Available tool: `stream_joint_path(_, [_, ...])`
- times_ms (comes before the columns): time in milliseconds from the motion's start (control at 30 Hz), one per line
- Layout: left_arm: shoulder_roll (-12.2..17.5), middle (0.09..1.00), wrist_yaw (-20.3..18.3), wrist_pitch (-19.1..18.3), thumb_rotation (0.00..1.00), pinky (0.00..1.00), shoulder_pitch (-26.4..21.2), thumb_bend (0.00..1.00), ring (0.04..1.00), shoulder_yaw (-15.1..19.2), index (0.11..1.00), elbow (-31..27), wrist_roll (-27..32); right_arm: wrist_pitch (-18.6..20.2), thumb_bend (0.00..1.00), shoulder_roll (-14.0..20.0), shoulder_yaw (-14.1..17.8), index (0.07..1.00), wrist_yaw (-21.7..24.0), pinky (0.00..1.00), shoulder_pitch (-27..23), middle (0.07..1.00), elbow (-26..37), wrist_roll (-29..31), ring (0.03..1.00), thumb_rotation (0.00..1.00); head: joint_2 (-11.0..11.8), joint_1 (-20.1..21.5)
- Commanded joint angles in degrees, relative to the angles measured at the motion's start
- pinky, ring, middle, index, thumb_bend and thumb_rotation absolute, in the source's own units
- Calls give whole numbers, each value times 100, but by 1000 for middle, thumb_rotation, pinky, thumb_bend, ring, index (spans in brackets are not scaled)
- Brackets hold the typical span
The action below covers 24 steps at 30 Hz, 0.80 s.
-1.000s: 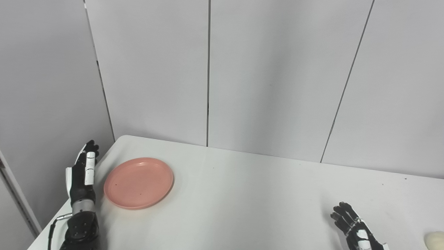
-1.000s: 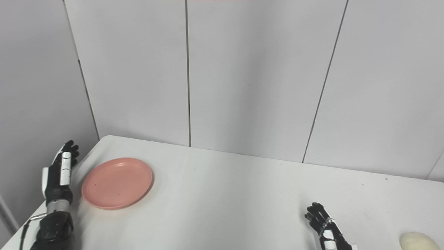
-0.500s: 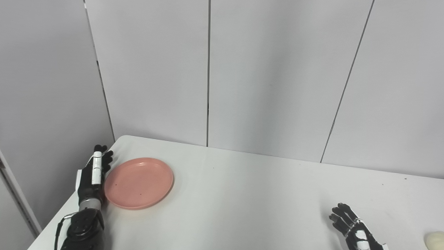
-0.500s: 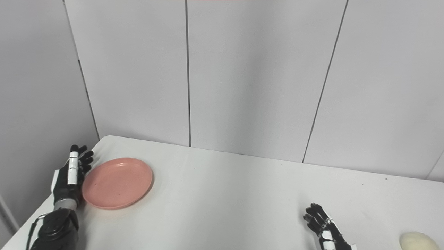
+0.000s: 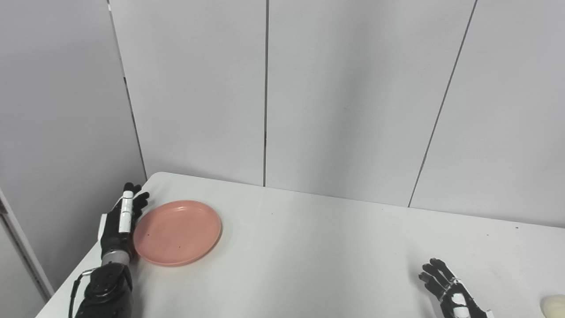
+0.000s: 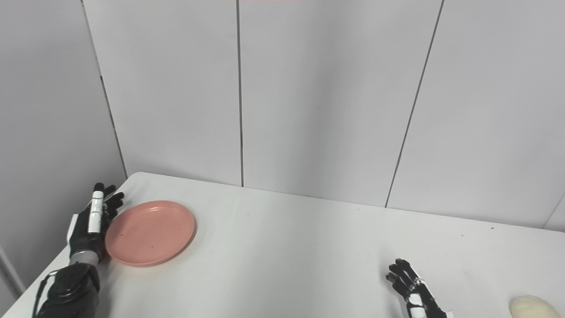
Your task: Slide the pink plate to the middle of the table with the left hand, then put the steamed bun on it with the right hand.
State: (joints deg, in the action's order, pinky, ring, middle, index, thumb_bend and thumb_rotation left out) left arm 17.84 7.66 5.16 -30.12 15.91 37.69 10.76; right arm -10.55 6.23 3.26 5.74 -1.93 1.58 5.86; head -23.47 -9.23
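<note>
The pink plate (image 5: 177, 232) lies flat on the white bench (image 5: 318, 256), near its far left corner and well away from the middle. The left hand (image 5: 118, 223) stands on edge against the plate's left rim, fingers (image 5: 127, 207) straight and pointing away from the robot, spread a little and holding nothing; the heel of the hand looks to be touching the rim, though the contact line is too small to be sure. Its black forearm (image 5: 103, 289) comes up from the lower left corner.

The right hand (image 6: 412, 289) sits low at the right side of the bench, on edge and open, fingers apart and empty. The steamed bun (image 6: 529, 306), pale and rounded, rests on the bench near the right edge, beside that hand but apart from it, and well apart from the plate.

Grey wall panels (image 5: 344, 97) rise behind the bench.
</note>
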Motion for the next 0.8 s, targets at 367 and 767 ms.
stream_joint_path(367, [-46,770,-139,201,953,960,-138,784,834,-481,787,22,-467,-42,645,-68,-17,840,-47,880,371,824,-195,-62,818,951,-26,37])
stream_joint_path(767, [-229,767,-356,655,953,936,-160,822,823,-544,798,125,-263,40,651,-71,-26,839,-54,875,361,829,-150,-108,819,958,-45,46])
